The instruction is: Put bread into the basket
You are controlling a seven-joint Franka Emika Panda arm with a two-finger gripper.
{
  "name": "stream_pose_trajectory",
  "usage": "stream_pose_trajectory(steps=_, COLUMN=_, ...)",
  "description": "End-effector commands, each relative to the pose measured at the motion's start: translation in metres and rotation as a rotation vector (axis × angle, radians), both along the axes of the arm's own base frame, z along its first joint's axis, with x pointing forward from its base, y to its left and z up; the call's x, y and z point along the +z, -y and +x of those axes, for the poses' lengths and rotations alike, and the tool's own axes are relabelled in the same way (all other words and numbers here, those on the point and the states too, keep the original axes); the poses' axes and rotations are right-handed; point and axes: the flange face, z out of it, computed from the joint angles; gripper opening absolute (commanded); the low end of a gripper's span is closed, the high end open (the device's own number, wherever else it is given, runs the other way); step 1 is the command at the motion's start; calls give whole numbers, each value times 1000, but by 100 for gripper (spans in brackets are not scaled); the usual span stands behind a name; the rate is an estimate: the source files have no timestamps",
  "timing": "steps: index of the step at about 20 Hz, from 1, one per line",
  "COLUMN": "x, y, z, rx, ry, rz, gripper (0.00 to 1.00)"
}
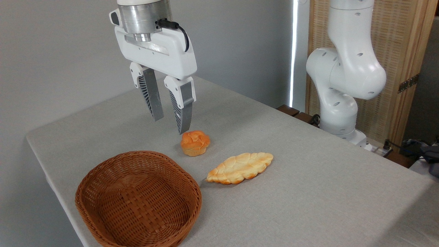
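Observation:
The bread, a small round orange-golden bun with a knotted top, sits on the grey table near its middle. My gripper hangs open above the table, up and to the left of the bun, with nothing between its fingers; its right fingertip appears just above the bun's upper left edge. The basket, an oval brown wicker one with low flared sides, stands empty at the table's front left, below and left of the bun.
A longer flat pale-golden braided bread lies to the right of the basket, just below the bun. The arm's white base stands at the table's far right edge. The table's left edge runs close to the basket.

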Motion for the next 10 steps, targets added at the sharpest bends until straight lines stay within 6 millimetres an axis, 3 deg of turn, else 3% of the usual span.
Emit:
stream_pose_trajectory(steps=1, x=5, y=-2, z=0, rx=16, ry=-14, rz=9, gripper=100)
stream_pose_trajectory(steps=10, x=5, y=-3, z=0, rx=18, ry=-10, rz=9, gripper=100)
